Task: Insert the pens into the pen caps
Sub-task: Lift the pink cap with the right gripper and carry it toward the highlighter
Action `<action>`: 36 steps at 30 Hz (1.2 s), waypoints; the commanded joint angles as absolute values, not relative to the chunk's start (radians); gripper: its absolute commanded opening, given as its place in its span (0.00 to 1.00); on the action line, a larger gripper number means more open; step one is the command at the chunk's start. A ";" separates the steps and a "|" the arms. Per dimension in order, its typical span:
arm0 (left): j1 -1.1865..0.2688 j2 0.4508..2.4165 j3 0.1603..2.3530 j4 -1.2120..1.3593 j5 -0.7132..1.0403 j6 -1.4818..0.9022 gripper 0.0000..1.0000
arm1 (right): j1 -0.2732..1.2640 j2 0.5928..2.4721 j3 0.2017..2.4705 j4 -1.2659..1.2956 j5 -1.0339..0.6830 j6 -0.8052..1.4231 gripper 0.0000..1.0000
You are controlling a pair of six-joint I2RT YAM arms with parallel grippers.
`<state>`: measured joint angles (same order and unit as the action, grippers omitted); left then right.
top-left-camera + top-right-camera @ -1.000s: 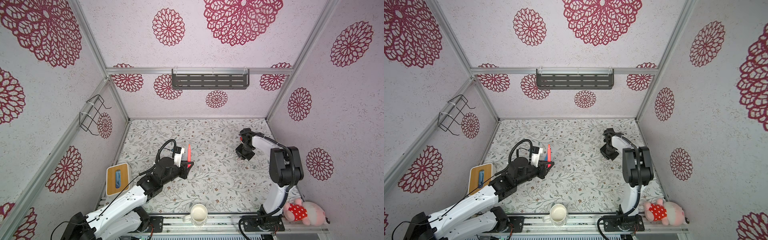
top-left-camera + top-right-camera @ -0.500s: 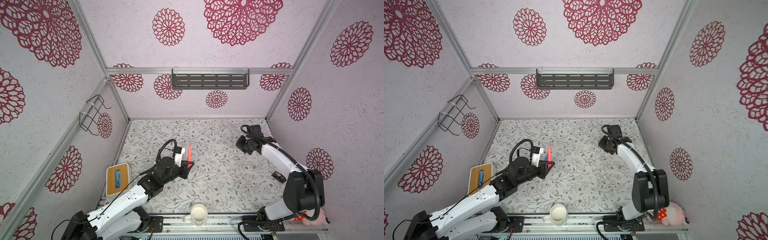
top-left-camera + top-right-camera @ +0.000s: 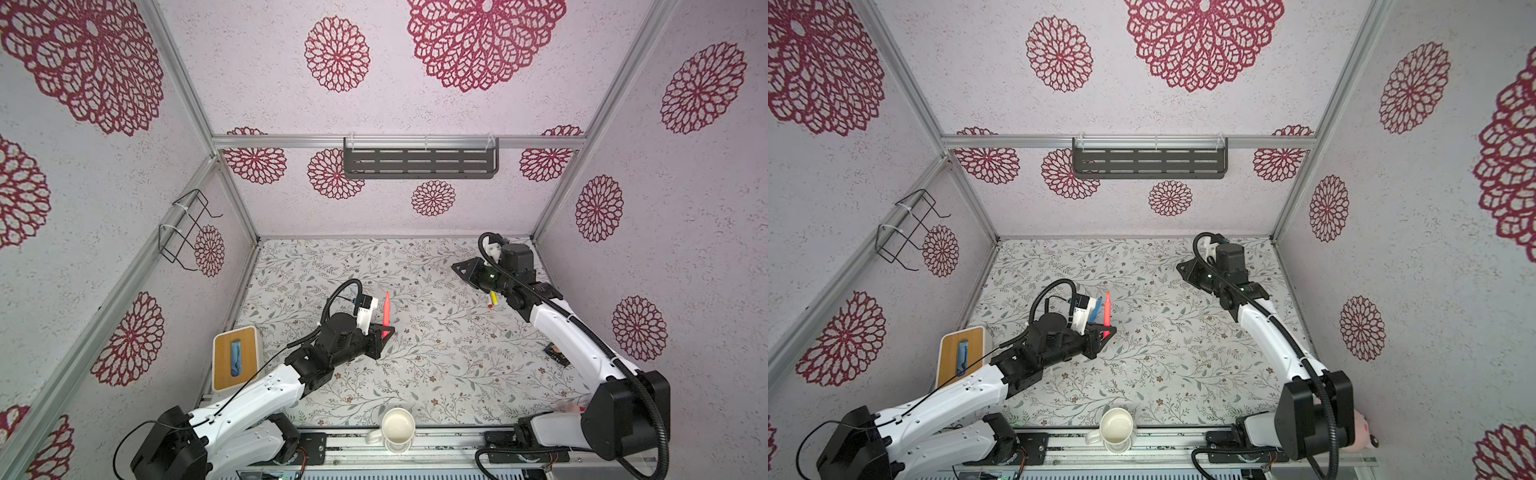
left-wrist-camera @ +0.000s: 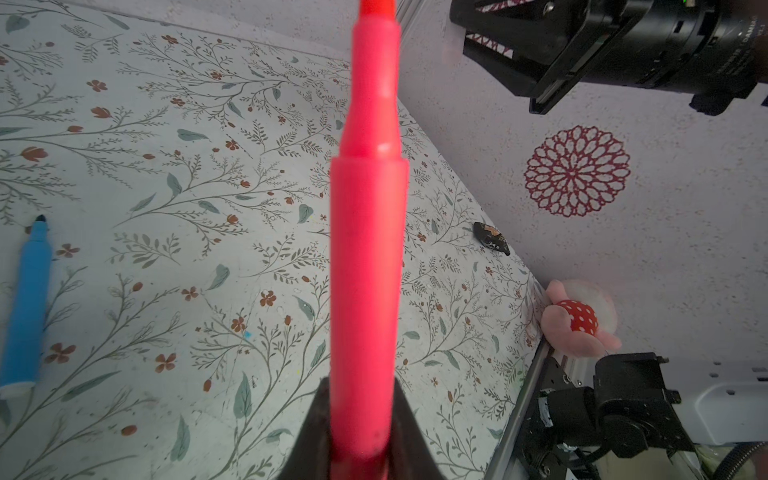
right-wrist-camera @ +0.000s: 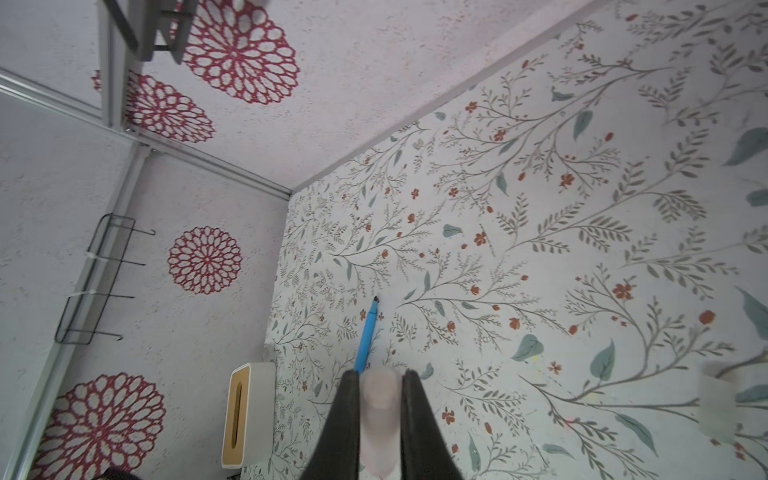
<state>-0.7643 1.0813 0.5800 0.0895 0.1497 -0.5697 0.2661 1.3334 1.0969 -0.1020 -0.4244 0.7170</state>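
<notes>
the left gripper (image 3: pixel 384 331) is clamped on the lower end of the pink pen (image 3: pixel 387 309), which stands upright, tip up, over the floral table (image 3: pixel 436 374). the right gripper (image 5: pixel 380 374), off the table near the back right corner, pinches a pale pen cap (image 5: pixel 378 401). the blue pen (image 4: pixel 27 307) lies flat on the table by the left arm, and a yellow pen (image 3: pixel 493 298) shows beside the right arm.

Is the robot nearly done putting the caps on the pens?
Not yet: no pen in view looks capped. The left gripper holds the pink pen, tip up; the right gripper holds a pale cap, far from it. Left to do: join those two, then cap the blue pen lying bare-tipped on the table and the yellow pen by the right arm.
</notes>
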 commanded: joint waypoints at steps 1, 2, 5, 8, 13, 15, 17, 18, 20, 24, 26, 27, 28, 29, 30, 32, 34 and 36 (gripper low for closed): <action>-0.781 1.096 0.609 0.135 0.171 -0.566 0.00 | 0.284 1.284 1.100 -0.009 -0.479 0.685 0.00; -0.785 1.100 0.611 0.137 0.176 -0.566 0.00 | 0.288 1.279 1.100 -0.001 -0.482 0.683 0.00; -0.797 1.112 0.620 0.143 0.191 -0.560 0.00 | 0.306 1.261 1.094 0.020 -0.491 0.673 0.00; -0.804 1.123 0.627 0.153 0.209 -0.555 0.00 | 0.324 1.245 1.087 0.051 -0.509 0.660 0.00; -0.810 1.137 0.634 0.197 0.290 -0.548 0.00 | 0.353 1.221 1.062 0.126 -0.564 0.647 0.00; -0.810 1.142 0.639 0.217 0.337 -0.548 0.00 | 0.370 1.216 1.051 0.165 -0.601 0.647 0.00; -0.811 1.149 0.647 0.229 0.379 -0.549 0.00 | 0.387 1.213 1.041 0.199 -0.632 0.646 0.00; -0.810 1.155 0.653 0.234 0.396 -0.549 0.00 | 0.395 1.212 1.031 0.225 -0.647 0.652 0.00; -0.811 1.162 0.663 0.235 0.415 -0.549 0.00 | 0.410 1.204 1.012 0.264 -0.665 0.658 0.00; -0.811 1.166 0.679 0.232 0.437 -0.548 0.00 | 0.423 1.184 0.982 0.307 -0.682 0.658 0.00; -0.812 1.165 0.684 0.230 0.445 -0.547 0.00 | 0.426 1.176 0.977 0.317 -0.688 0.656 0.00; -0.813 1.164 0.687 0.230 0.448 -0.546 0.00 | 0.428 1.174 0.976 0.319 -0.692 0.654 0.00; -0.812 1.164 0.689 0.229 0.451 -0.547 0.00 | 0.429 1.169 0.976 0.319 -0.694 0.654 0.00; -0.812 1.164 0.692 0.229 0.452 -0.547 0.00 | 0.431 1.167 0.976 0.319 -0.695 0.653 0.00; -0.814 1.164 0.694 0.229 0.454 -0.548 0.00 | 0.432 1.163 0.976 0.320 -0.696 0.651 0.00; -0.814 1.166 0.699 0.226 0.456 -0.548 0.00 | 0.433 1.158 0.973 0.325 -0.700 0.650 0.00; -0.816 1.168 0.705 0.221 0.456 -0.545 0.00 | 0.437 1.154 0.970 0.327 -0.698 0.649 0.00; -0.817 1.169 0.708 0.219 0.455 -0.545 0.00 | 0.440 1.148 0.967 0.327 -0.697 0.647 0.00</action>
<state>-0.8066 1.1648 0.6788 0.1974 0.4404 -0.5640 0.4328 1.1866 0.9676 0.2714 -0.6758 0.6720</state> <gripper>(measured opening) 0.184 0.160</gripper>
